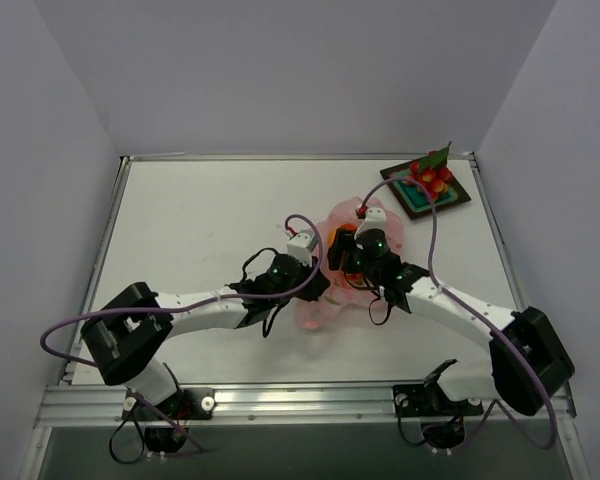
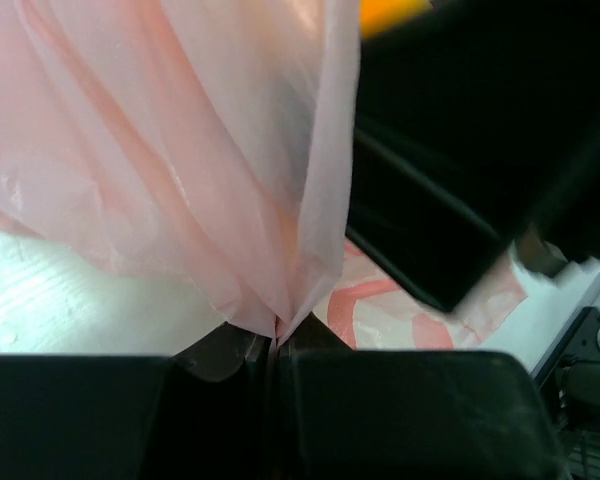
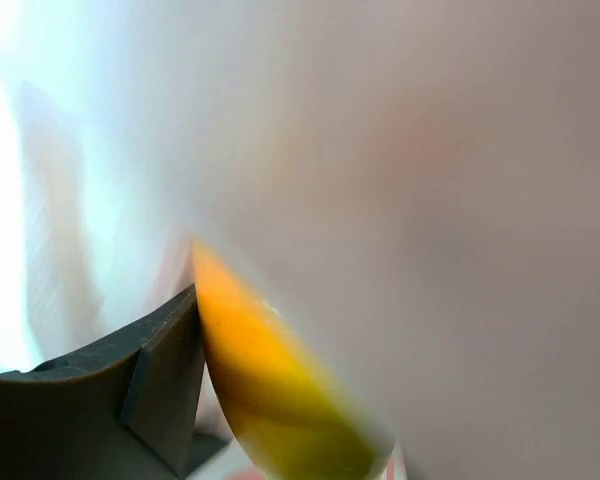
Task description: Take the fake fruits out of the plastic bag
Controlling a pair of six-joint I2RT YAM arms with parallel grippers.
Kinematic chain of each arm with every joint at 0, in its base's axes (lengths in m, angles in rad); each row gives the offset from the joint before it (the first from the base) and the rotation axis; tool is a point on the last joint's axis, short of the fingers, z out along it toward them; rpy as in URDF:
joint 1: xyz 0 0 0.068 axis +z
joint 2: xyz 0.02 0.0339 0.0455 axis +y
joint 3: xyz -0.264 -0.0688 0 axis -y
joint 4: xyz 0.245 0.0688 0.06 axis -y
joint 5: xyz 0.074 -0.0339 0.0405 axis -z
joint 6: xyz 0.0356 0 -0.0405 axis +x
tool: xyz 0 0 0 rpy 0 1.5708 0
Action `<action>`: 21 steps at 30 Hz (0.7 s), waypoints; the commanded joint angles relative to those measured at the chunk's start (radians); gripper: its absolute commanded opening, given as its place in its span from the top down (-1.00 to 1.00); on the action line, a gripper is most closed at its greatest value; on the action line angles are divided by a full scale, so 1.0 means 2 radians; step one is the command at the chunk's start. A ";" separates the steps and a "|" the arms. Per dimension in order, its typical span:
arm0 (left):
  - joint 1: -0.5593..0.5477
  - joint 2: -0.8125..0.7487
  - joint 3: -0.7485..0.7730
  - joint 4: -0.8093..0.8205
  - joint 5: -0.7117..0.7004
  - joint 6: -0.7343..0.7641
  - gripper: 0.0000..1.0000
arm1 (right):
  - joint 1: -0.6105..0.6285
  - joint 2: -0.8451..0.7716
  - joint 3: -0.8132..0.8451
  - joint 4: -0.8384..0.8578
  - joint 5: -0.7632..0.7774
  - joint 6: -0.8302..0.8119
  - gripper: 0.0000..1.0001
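White table (image 1: 200,220): pink plastic bag (image 1: 315,312) at centre; dark square tray (image 1: 460,196) at far right corner.

The left and far-left stretch of the counter (image 1: 200,230) lies open, and so does the near strip in front of the bag (image 1: 370,225). The middle is crowded. The bag spreads there, the left hand (image 2: 277,340) pinches its film, and the right hand (image 1: 348,248) sits close beside, with film hanging right before its camera. At the far right corner the tray (image 1: 458,197) of red fruits (image 1: 432,177) blocks passage. A cable (image 1: 434,235) loops over the gap between tray and bag. The walls (image 1: 60,150) close off three sides.
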 commanded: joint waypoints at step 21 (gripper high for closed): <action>0.025 -0.022 0.070 0.006 0.030 0.012 0.95 | 0.008 -0.252 0.096 -0.259 -0.140 -0.018 0.60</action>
